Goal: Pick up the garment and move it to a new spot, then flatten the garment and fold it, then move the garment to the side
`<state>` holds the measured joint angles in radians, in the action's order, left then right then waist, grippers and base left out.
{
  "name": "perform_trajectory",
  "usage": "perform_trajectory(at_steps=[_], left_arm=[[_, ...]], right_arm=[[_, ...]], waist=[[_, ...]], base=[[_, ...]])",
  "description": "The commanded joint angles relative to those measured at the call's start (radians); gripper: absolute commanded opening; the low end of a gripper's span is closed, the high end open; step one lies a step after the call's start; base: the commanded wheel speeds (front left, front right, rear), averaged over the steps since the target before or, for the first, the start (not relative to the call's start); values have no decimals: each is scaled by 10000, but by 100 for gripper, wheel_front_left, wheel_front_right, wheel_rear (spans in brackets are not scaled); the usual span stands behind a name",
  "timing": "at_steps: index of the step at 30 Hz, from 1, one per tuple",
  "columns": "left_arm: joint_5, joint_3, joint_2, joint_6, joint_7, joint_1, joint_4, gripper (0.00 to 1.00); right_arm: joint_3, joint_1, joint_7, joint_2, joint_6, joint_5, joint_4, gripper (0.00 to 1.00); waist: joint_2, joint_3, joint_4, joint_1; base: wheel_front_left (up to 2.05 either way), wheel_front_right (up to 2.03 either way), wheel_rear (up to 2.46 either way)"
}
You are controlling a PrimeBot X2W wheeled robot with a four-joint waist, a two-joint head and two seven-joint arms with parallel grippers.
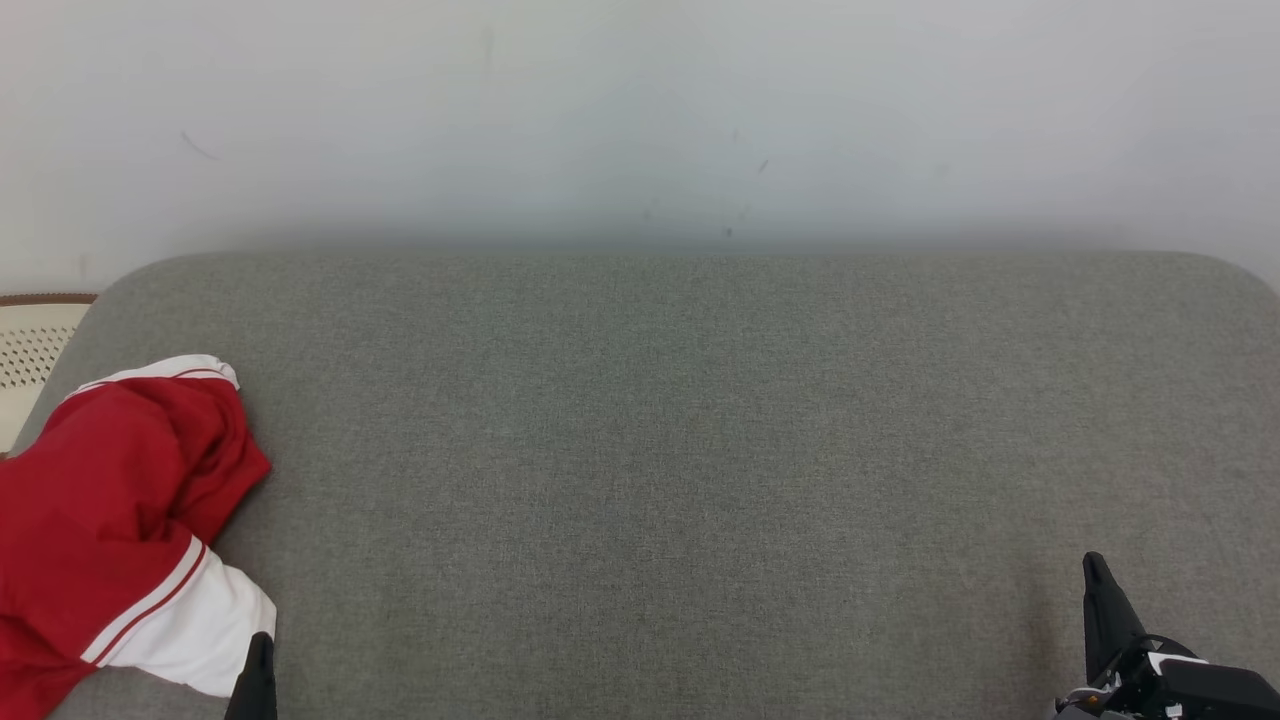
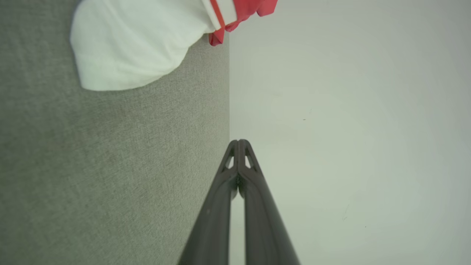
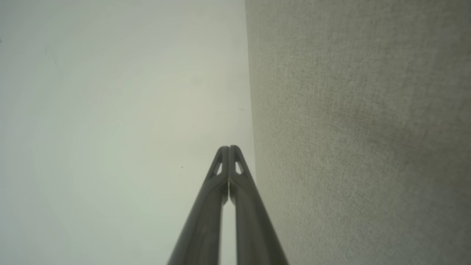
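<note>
The garment (image 1: 110, 520) is red with white trim and lies crumpled at the left end of the grey padded surface (image 1: 680, 450). Its white sleeve (image 2: 136, 40) fills the top of the left wrist view. My left gripper (image 1: 258, 660) rises at the bottom edge, just right of the white sleeve, with its fingertips (image 2: 239, 141) pressed together and nothing between them. At the lower right my right gripper (image 1: 1097, 570) stands over bare grey fabric, far from the garment; its tips (image 3: 229, 148) are also pressed together and hold nothing.
A pale wall (image 1: 640, 110) runs behind the grey surface. A cream perforated basket (image 1: 30, 350) with a brown rim stands past the surface's far left corner. The surface's rounded far corners show at both sides.
</note>
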<state>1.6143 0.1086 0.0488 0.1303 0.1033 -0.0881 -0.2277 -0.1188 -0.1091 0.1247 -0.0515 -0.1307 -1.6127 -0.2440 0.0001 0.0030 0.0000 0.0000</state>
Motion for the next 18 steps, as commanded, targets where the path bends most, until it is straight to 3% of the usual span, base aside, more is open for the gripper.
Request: perform_trajectory(at_steps=[1,4,5,18], left_arm=[[21,13,30,27,7,-77,0,0],[21,13,30,27,7,-77,0,0],[-1,-2,-8,-2,-1,19,-29,100],[-866,-151,8,-2,-507,106,-132,100]], right_arm=[[3,32,39,27,0,5,13,0],[3,32,39,27,0,5,13,0],[5,14,-6,2,2,1,-43,100],[576,108,-549,-227,1,797,-120,100]], waist=[[-1,0,0,0],[-1,0,0,0],[-1,0,0,0],[-1,25,-7,0]], base=[[0,0,0],[0,0,0],[0,0,0],[0,0,0]])
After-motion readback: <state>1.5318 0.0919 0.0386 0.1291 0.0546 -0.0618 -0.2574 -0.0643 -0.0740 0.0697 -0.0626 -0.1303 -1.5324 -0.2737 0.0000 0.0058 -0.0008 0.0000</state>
